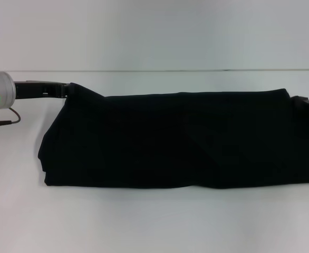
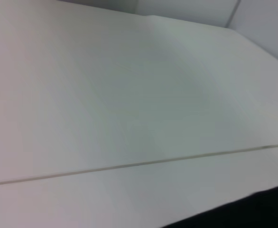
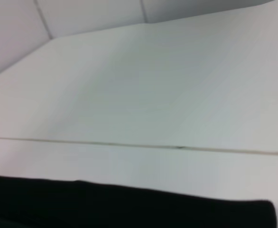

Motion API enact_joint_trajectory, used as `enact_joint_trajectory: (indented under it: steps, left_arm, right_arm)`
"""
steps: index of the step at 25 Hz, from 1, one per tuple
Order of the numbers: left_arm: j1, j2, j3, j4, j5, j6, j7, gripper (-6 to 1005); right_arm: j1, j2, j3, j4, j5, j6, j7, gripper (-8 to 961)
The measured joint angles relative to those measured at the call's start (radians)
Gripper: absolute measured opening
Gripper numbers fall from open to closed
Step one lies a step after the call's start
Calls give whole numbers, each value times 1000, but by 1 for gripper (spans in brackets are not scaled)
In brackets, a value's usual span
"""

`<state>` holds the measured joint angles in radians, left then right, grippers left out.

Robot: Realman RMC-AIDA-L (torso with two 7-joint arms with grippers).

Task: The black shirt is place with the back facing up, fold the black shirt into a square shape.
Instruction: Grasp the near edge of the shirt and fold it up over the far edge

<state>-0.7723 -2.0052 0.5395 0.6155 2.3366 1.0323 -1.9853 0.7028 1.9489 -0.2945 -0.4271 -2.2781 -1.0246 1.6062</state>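
The large plain matte black fabric shirt (image 1: pixel 170 139) lies on the white table (image 1: pixel 154 221) as a wide folded band spanning most of the head view, its near edge doubled in layers.

The left gripper (image 1: pixel 65 89) sits at the shirt's far left corner, where the cloth peaks up against it. The right gripper (image 1: pixel 302 103) sits at the far right corner, touching the fabric edge. Both hold the cloth.

Each wrist view shows pale tabletop with 1 thin seam (image 2: pixel 129 165) and a dark strip of shirt (image 3: pixel 129 204) at the picture's edge.
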Motion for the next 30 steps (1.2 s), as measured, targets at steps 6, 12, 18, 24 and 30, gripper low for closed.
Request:
enact_joint_trajectory:
  steps: [6,12,18,24,30]
  left_arm:
    - [1,-5,35,-24,1,-87,0,24]
    - [-6,-13,40,-25,6,-145,0,25]
    - [-13,-13,40,-25,7,-172,3,26]
    - [-15,-14,40,-24,7,-195,2,27]
    - [-17,-15,40,-22,3,-214,-1,28]
  right_arm:
    - [60,19,-38,52,0,162,-3,36]
    - [102,50,-54,64,2,279,-22,50]
    - [138,56,-55,61,2,338,-23,64]
    - [173,52,-64,61,2,366,-23,79]
    - [195,51,-72,68,2,413,-20,93]
